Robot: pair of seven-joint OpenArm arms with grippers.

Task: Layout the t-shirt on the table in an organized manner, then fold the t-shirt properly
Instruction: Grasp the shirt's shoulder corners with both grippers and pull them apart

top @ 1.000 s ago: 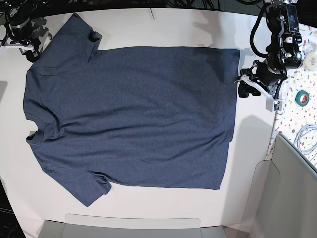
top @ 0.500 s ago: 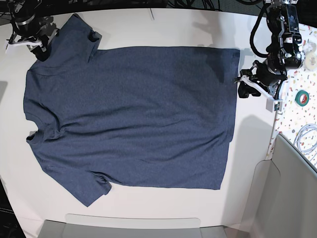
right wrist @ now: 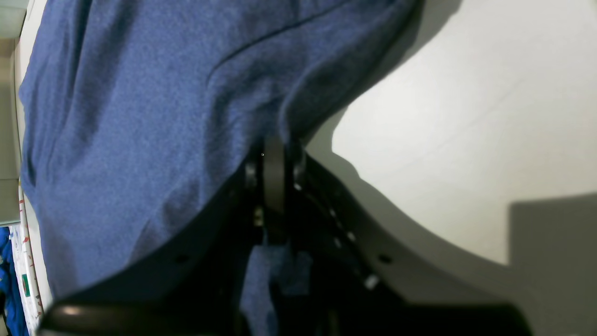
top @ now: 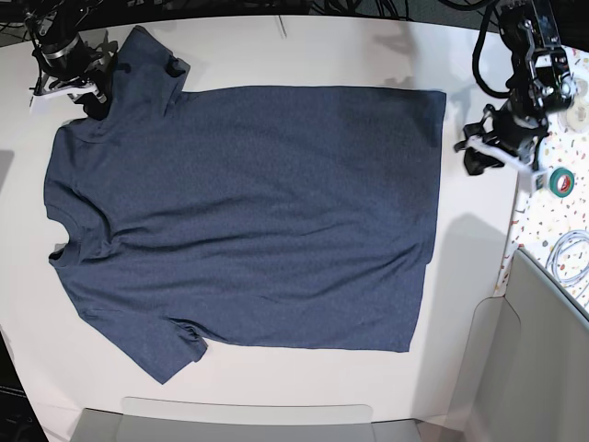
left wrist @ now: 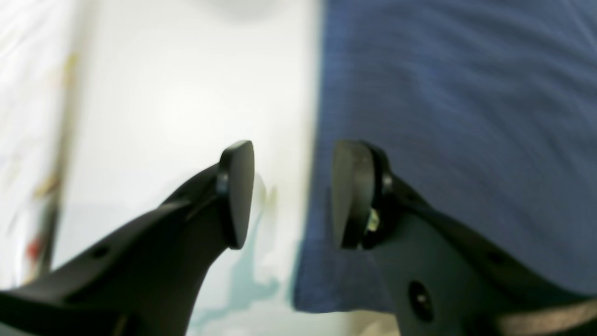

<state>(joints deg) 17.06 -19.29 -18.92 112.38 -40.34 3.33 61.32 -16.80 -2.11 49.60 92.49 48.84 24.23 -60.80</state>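
Observation:
The navy t-shirt [top: 248, 212] lies spread flat, plain side up, on the white table [top: 322, 41], collar to the left and hem to the right. My right gripper [top: 89, 103] is at the far sleeve's shoulder edge. In the right wrist view the gripper [right wrist: 275, 158] is shut on a raised fold of the t-shirt [right wrist: 140, 116]. My left gripper [top: 474, 152] hangs open just right of the hem's far corner. In the left wrist view the gripper [left wrist: 294, 193] holds nothing, one finger over the t-shirt [left wrist: 466, 116] and the other over the table [left wrist: 186, 93].
A speckled surface on the right carries a green tape roll [top: 562, 180] and a white cable [top: 571, 258]. A grey panel [top: 543, 350] stands at the lower right. A pale grey tray [top: 248, 419] lies along the table's front edge.
My right gripper has moved right onto the far sleeve's edge and shut on the cloth. My left gripper has drifted right, away from the hem, still open.

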